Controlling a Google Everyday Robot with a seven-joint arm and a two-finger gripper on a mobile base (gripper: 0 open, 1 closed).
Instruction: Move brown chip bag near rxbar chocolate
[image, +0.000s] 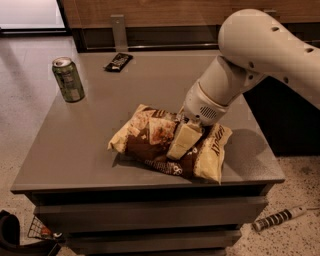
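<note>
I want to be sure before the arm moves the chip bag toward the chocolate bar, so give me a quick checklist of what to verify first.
1. Is the gripper on the brown chip bag: ok, it is down on the bag's middle.
2. Is the bag actually held: cannot tell.
3. Is the rxbar chocolate located: ok, it lies flat near the far edge of the table.
4. Is the route from bag to bar free: ok, the green can stands well to the left of it.
5. Is the bag near the bar: not ok, the bag lies at the front, apart from the bar.
</note>
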